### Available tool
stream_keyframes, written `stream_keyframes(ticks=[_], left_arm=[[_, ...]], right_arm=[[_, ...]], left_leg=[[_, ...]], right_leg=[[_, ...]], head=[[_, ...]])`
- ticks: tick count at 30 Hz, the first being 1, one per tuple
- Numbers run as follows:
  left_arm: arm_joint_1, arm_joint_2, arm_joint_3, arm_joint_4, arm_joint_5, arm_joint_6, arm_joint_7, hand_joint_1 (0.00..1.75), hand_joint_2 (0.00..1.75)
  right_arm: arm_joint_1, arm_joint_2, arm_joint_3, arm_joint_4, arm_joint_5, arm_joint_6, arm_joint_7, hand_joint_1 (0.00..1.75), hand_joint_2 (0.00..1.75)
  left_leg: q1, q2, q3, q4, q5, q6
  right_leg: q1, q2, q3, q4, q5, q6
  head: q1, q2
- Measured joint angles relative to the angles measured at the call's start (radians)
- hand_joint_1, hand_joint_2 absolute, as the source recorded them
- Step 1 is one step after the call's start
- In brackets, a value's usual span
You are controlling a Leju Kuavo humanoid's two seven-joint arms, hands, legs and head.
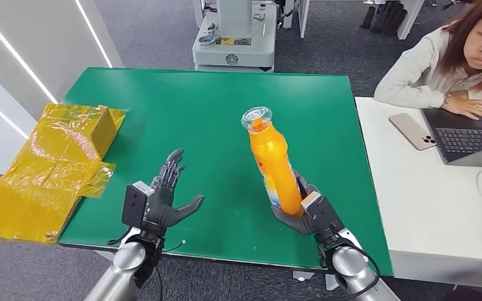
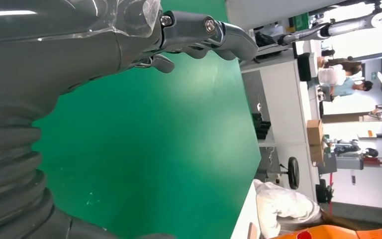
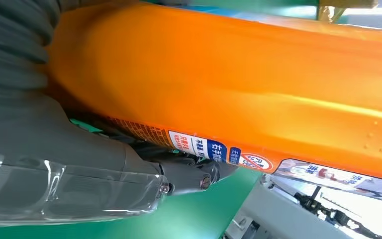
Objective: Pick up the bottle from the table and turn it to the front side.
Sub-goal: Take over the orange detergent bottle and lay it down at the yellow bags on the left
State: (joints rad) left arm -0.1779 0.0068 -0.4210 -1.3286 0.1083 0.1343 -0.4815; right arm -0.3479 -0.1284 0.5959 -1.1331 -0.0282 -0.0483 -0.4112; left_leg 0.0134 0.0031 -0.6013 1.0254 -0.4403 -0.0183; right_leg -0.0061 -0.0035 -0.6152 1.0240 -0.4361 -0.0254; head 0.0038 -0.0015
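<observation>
Right hand (image 1: 304,212) is gripping the orange bottle (image 1: 275,164) low on its body, lifting it off the green tabletop (image 1: 213,106) so it can turn, while left hand (image 1: 166,199) is hovering open alongside.

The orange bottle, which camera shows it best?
The head view: the whole orange bottle, cap to base, held by the right hand. The right wrist view shows only its side and label; the left wrist view just an orange sliver.

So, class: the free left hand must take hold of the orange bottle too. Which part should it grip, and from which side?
Probably the mid-body of the orange bottle, from the robot's left. The right hand wraps the base, the neck under the cap is narrow, and the left hand hovers open on that side.
</observation>
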Motion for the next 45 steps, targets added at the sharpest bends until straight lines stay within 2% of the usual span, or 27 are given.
stream_keyframes(ticks=[3, 7, 14, 18, 25, 39, 40, 43, 44, 45], left_arm=[[-0.005, 0.002, 0.001, -0.003, 0.013, -0.022, 0.006, 0.0, 1.75], [-0.062, -0.001, 0.0, -0.002, 0.098, -0.159, 0.07, 0.0, 1.75], [-0.236, -0.052, -0.024, 0.042, 0.266, -0.275, 0.213, 0.0, 1.75], [-0.298, -0.07, -0.035, 0.067, 0.348, -0.319, 0.275, 0.0, 1.75], [-0.354, -0.078, -0.048, 0.111, 0.385, -0.333, 0.311, 0.0, 1.75], [-0.388, -0.083, -0.08, 0.179, 0.356, -0.313, 0.302, 0.01, 1.75], [-0.391, -0.083, -0.084, 0.185, 0.345, -0.308, 0.3, 0.1, 1.75], [-0.398, -0.082, -0.1, 0.206, 0.299, -0.293, 0.286, 1.39, 1.75], [-0.399, -0.082, -0.105, 0.212, 0.279, -0.284, 0.278, 1.74, 1.75], [-0.401, -0.082, -0.11, 0.217, 0.255, -0.272, 0.27, 1.75, 1.75]], right_arm=[[0.001, 0.008, -0.005, -0.006, 0.005, 0.002, 0.0, 1.75, 1.75], [-0.025, 0.038, 0.001, 0.015, 0.04, 0.016, 0.0, 1.75, 1.75], [-0.155, 0.156, 0.084, 0.173, 0.127, 0.007, 0.035, 1.75, 1.75], [-0.218, 0.208, 0.134, 0.267, 0.17, -0.009, 0.053, 1.75, 1.75], [-0.272, 0.232, 0.161, 0.348, 0.191, -0.033, 0.066, 1.75, 1.75], [-0.275, 0.235, 0.181, 0.379, 0.207, -0.047, 0.089, 1.75, 1.75], [-0.274, 0.235, 0.182, 0.381, 0.211, -0.051, 0.093, 1.75, 1.75], [-0.267, 0.235, 0.182, 0.385, 0.22, -0.063, 0.099, 1.75, 1.75], [-0.264, 0.235, 0.182, 0.385, 0.223, -0.066, 0.101, 1.75, 1.75], [-0.261, 0.235, 0.182, 0.386, 0.226, -0.069, 0.103, 1.75, 1.75]], left_leg=[[0.0, 0.0, 0.0, 0.0, 0.0, 0.0], [0.0, 0.0, -0.001, 0.0, 0.001, 0.0], [0.0, 0.001, -0.001, 0.0, 0.004, -0.001], [0.0, 0.0, -0.001, 0.0, 0.005, 0.0], [0.0, 0.0, -0.002, 0.001, 0.005, 0.0], [0.0, 0.0, -0.003, 0.0, 0.005, 0.0], [0.0, 0.0, -0.003, 0.001, 0.005, 0.0], [0.0, 0.0, -0.003, 0.001, 0.005, 0.0], [0.0, 0.001, -0.003, 0.001, 0.005, 0.0], [0.0, 0.001, -0.003, 0.001, 0.005, 0.0]], right_leg=[[0.0, 0.0, 0.0, 0.0, 0.0, 0.0], [0.0, 0.0, -0.001, 0.0, 0.0, 0.0], [0.0, 0.001, -0.002, 0.0, 0.004, -0.002], [0.0, 0.0, -0.002, 0.0, 0.004, -0.003], [0.0, 0.001, -0.003, 0.0, 0.004, -0.002], [0.0, 0.001, -0.004, 0.0, 0.004, -0.002], [0.0, 0.001, -0.004, 0.0, 0.004, -0.002], [0.0, 0.001, -0.004, 0.0, 0.004, -0.002], [0.0, 0.001, -0.004, 0.0, 0.004, -0.002], [0.0, 0.001, -0.004, 0.0, 0.004, -0.002]], head=[[0.0, 0.0], [0.0, 0.0], [0.0, 0.0], [0.0, 0.0], [0.0, 0.0], [0.0, 0.0], [0.0, 0.0], [0.0, 0.0], [0.0, 0.0], [0.0, 0.0]])
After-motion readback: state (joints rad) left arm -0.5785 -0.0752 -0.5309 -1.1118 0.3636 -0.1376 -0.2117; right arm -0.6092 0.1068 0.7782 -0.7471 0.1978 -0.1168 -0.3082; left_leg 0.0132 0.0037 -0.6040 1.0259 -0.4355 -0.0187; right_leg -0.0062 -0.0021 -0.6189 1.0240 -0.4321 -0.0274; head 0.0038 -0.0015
